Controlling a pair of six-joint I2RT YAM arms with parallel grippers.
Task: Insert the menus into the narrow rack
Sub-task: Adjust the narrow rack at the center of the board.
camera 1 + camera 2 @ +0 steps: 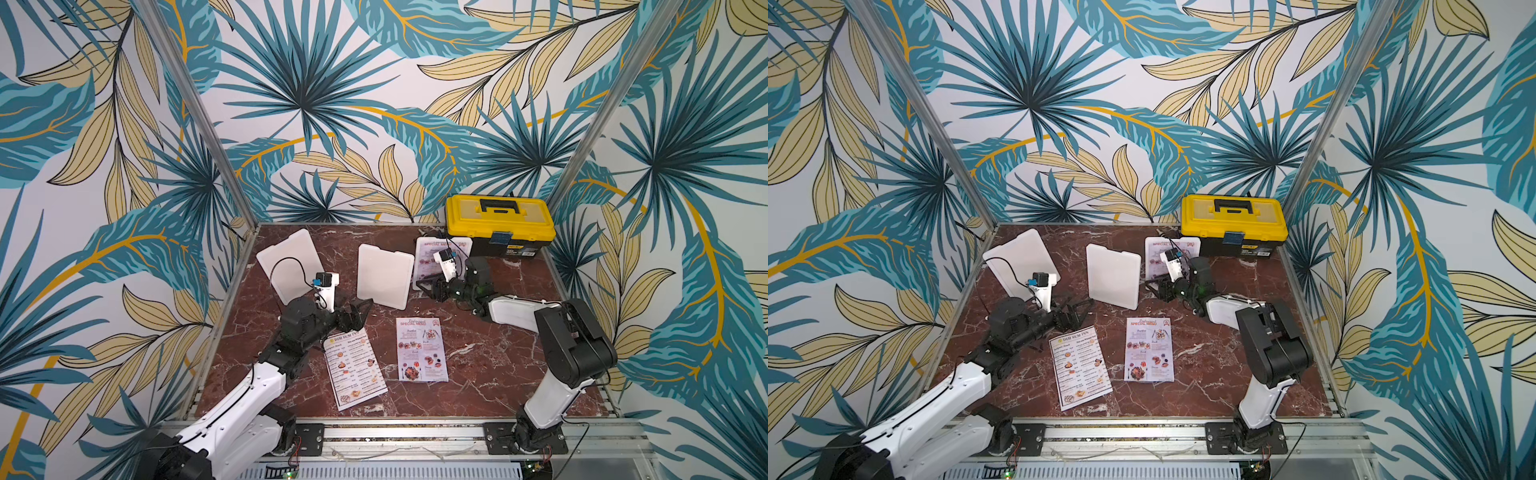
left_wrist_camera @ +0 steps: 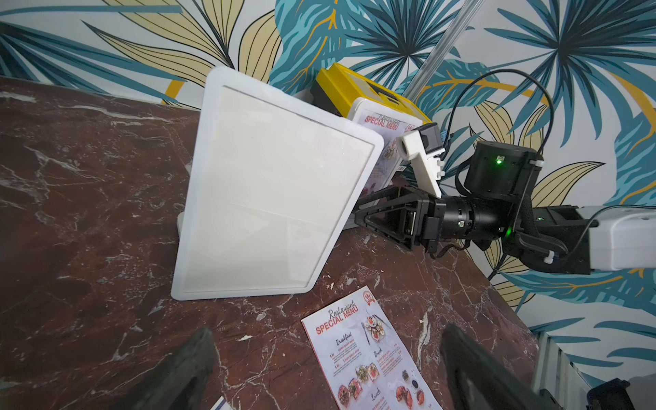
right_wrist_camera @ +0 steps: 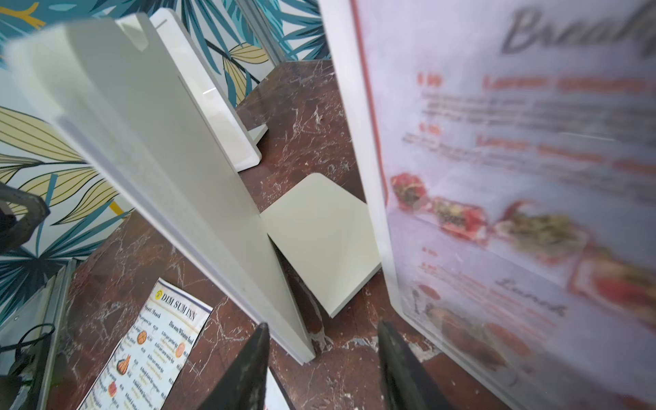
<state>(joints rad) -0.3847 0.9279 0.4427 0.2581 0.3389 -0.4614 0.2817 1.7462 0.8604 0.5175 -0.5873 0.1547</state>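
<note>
Before the yellow plastic toolbox [image 1: 500,224], a white upright rack [image 1: 466,243] holds a red-titled SPECIAL MENU sheet [image 1: 428,254]; the right gripper [image 1: 424,289], near, gapes empty; left gripper [image 1: 361,313], farther, spread wide.

Three white stands [image 1: 384,276], one DIM SUM INN menu [image 1: 355,368], two SPECIAL MENU sheets [image 1: 422,349], one yellow toolbox [image 1: 498,224], two robot arms [image 1: 569,345].

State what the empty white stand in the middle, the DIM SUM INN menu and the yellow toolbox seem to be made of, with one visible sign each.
Middle stand: probably rigid plastic or acrylic, smooth and glossy; its face shows faint reflections. DIM SUM INN menu: thin printed paper, possibly coated; it lies flat. Toolbox: likely moulded plastic, slight sheen; rounded lid.
</note>
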